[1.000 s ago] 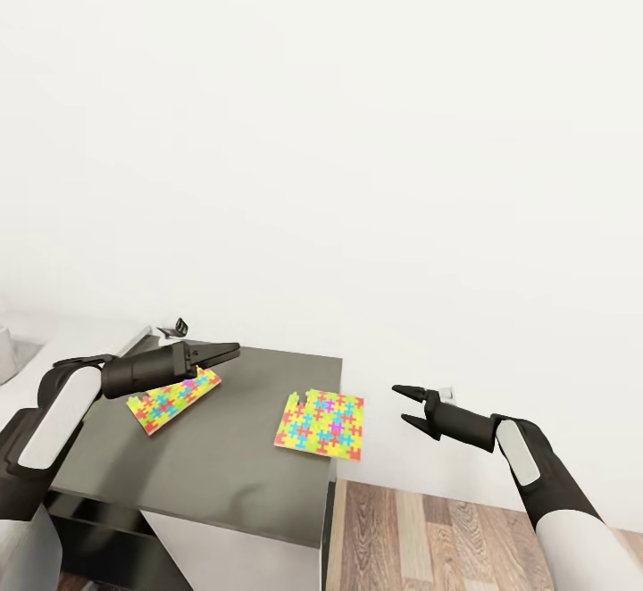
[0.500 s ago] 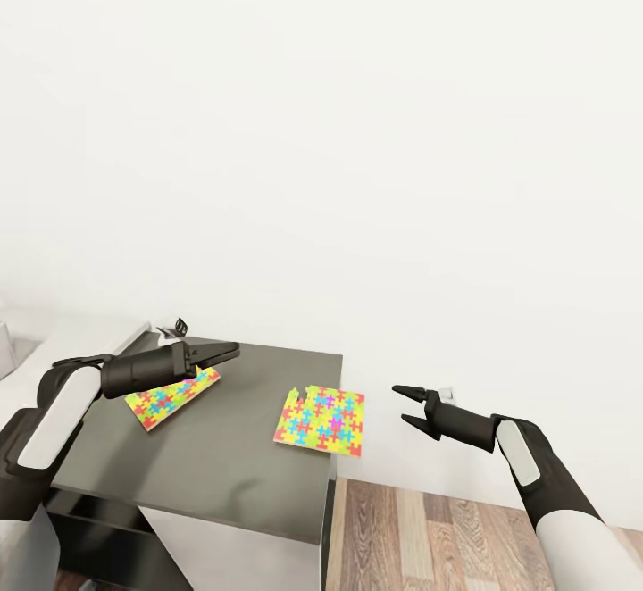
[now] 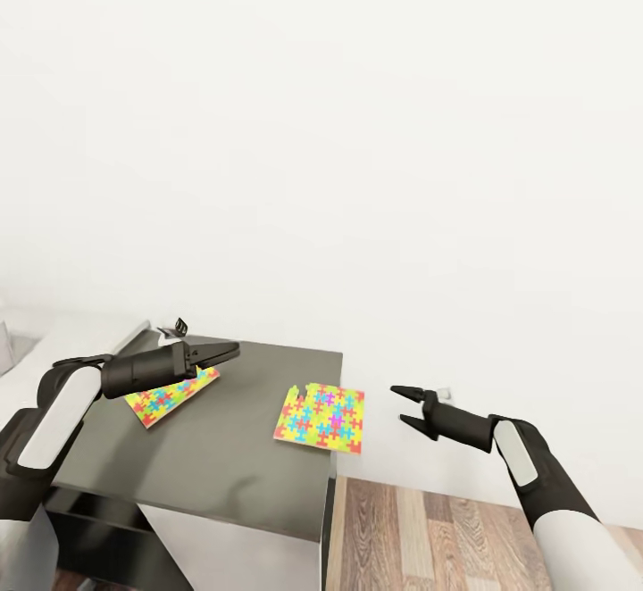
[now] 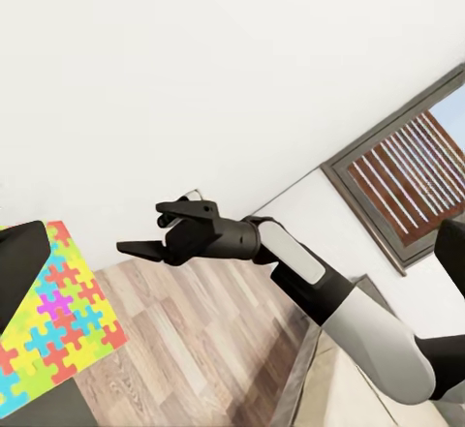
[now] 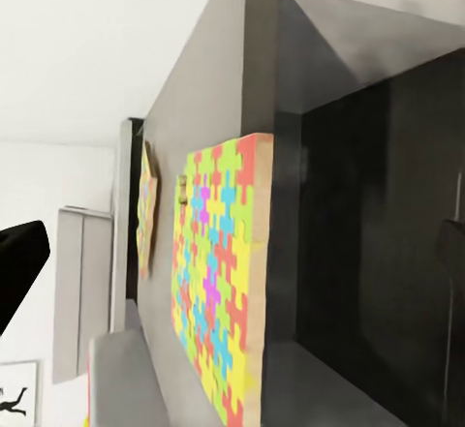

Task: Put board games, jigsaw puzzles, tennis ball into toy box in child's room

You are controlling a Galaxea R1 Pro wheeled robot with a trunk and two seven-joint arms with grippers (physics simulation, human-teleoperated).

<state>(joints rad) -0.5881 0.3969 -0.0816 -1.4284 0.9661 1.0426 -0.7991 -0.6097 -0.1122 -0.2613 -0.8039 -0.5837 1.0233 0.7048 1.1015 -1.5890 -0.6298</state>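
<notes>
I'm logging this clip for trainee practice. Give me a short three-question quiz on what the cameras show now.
1. True or false: the right gripper has its jaws shut on a jigsaw puzzle.
2. Multiple choice: the jigsaw puzzle near the table's right edge is
A. lying on the dark grey table top, overhanging its right edge
B. on the wood floor
C. held by the right gripper
3. Fill in: the left gripper is above the far end of the other ______.

Key:
1. False; its jaws are spread, off the table's right side, above the floor.
2. A
3. jigsaw puzzle
</notes>
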